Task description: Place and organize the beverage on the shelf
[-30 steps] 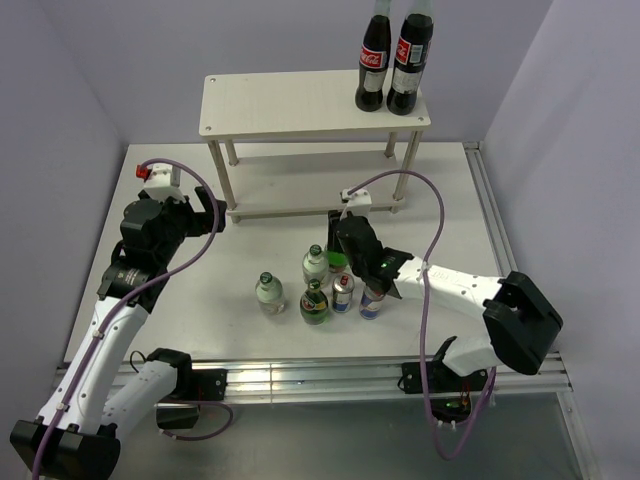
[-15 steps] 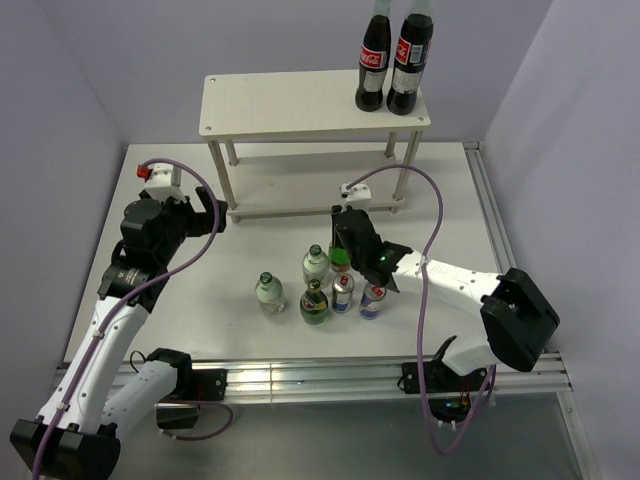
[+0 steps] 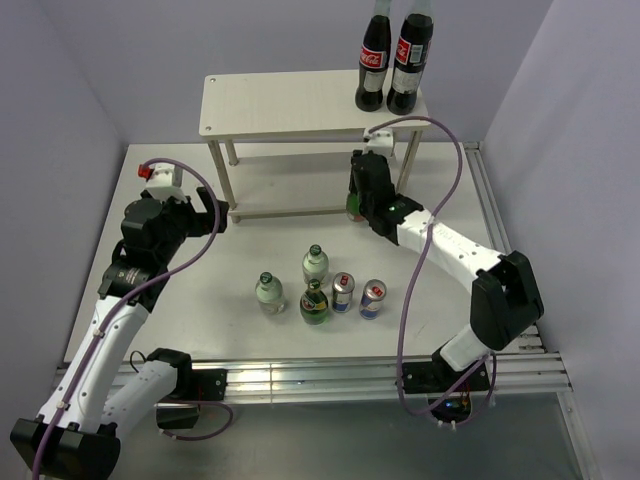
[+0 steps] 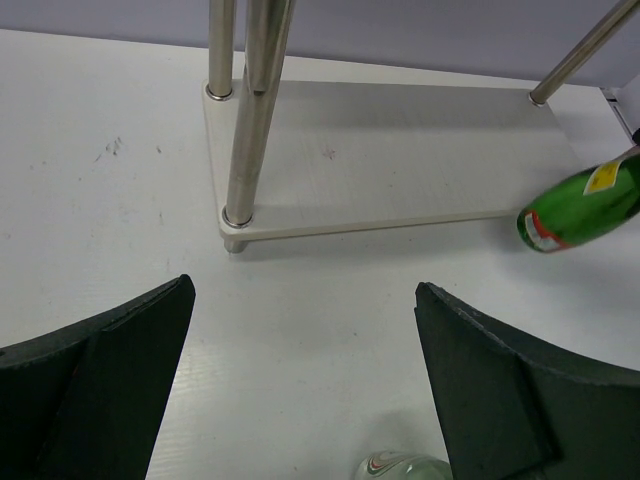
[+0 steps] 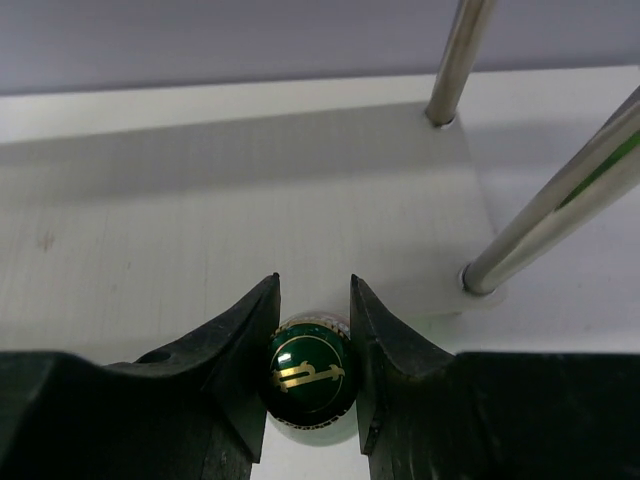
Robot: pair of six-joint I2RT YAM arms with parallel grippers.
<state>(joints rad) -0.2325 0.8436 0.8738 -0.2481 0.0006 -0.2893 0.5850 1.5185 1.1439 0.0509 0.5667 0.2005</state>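
A robotics lab bench: bare lavender walls (image 3: 60,90) box in a white table (image 3: 190,300) edged with aluminium rail (image 3: 310,372).

Top cam: high above near edge, looking down. Wrist cams: close, low, both facing shelf (image 4: 400,160) lower board.

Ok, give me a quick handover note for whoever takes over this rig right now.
Left pincer: open, empty, facing the shelf's left front leg.
Right pincer: shut on one dark green bottle, held tilted at the lower board's front right corner.
On the table: other dark green bottle, two clear bottles, two cans.
Done: two cola bottles shelved. Left: the other six.
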